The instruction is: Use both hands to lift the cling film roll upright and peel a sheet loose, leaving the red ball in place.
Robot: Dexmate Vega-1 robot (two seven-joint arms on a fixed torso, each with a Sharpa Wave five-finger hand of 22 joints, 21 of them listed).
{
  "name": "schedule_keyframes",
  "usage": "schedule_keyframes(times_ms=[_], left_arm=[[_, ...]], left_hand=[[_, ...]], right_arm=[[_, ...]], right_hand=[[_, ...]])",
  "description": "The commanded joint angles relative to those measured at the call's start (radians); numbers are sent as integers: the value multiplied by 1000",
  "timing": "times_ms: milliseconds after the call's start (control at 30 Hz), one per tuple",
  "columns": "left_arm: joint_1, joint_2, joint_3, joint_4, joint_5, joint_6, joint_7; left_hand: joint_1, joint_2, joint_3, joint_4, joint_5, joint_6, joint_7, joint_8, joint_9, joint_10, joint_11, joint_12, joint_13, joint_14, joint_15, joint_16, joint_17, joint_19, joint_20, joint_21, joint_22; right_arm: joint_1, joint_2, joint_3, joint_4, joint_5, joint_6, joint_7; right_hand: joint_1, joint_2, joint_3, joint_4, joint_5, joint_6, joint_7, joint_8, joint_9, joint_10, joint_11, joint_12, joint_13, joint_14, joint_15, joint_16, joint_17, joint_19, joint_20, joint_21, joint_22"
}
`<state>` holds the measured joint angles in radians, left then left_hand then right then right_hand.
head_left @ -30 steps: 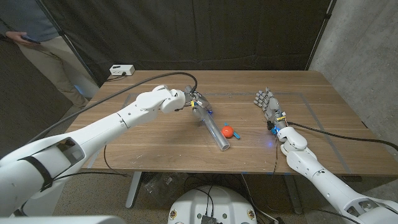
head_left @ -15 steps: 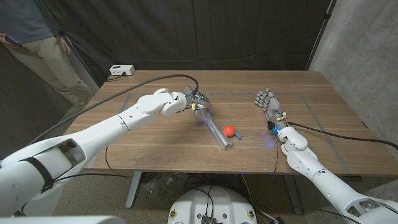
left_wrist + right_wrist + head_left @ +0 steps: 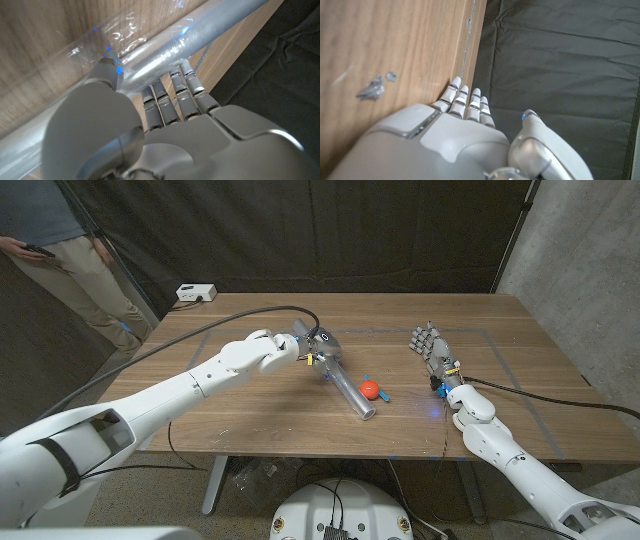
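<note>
At frame centre, the roll (image 3: 347, 384) lies tilted beside the ball (image 3: 369, 390), its far end gripped by the left hand (image 3: 318, 348). Right hand (image 3: 432, 349) stands open, holding nothing. Likely light, stiff-cored, slick film; best held near the ends.

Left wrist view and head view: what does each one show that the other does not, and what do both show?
Left wrist view: the loose, crinkled film edge on the cling film roll, with the left hand's fingers against the roll. Head view: the red ball beside the roll's near end, the right hand apart from both, and a person behind the table. Both: the left hand on the roll.
</note>
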<state>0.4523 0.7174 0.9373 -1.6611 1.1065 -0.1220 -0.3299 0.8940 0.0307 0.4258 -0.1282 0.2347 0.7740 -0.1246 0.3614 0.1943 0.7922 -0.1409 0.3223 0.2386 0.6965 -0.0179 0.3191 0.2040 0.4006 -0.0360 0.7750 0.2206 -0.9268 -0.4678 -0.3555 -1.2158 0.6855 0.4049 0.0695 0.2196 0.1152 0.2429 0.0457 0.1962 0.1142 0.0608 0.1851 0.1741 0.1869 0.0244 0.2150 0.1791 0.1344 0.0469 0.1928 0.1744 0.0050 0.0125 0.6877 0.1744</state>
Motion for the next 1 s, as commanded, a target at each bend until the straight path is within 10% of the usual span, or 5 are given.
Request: schedule_keyframes(times_ms=[33,1000], left_arm=[[25,13,-10,2,23,19,45],[75,6,-149,-48,-264,63,84]], left_hand=[[103,110,17,15,-5,206,54,9,3,206,-47,31,22,201,-201,6,30,23,-20,23,2],[108,125,21,40,-2,228,91,40,39,219,-27,86,86,228,-195,-6,74,-7,-5,59,-2]], right_arm=[[-1,-10,-3,-12,-6,-12,-3],[-12,-9,0,-23,-7,3,-7]], right_hand=[[-6,-3,7,1,-1,6,-3,2,5,10,2,-3,4,13,-2,-1,4,6,-1,-3,2],[-9,-4,7,1,-1,5,-5,2,6,13,4,-3,4,17,-1,-2,4,10,0,-11,2]])
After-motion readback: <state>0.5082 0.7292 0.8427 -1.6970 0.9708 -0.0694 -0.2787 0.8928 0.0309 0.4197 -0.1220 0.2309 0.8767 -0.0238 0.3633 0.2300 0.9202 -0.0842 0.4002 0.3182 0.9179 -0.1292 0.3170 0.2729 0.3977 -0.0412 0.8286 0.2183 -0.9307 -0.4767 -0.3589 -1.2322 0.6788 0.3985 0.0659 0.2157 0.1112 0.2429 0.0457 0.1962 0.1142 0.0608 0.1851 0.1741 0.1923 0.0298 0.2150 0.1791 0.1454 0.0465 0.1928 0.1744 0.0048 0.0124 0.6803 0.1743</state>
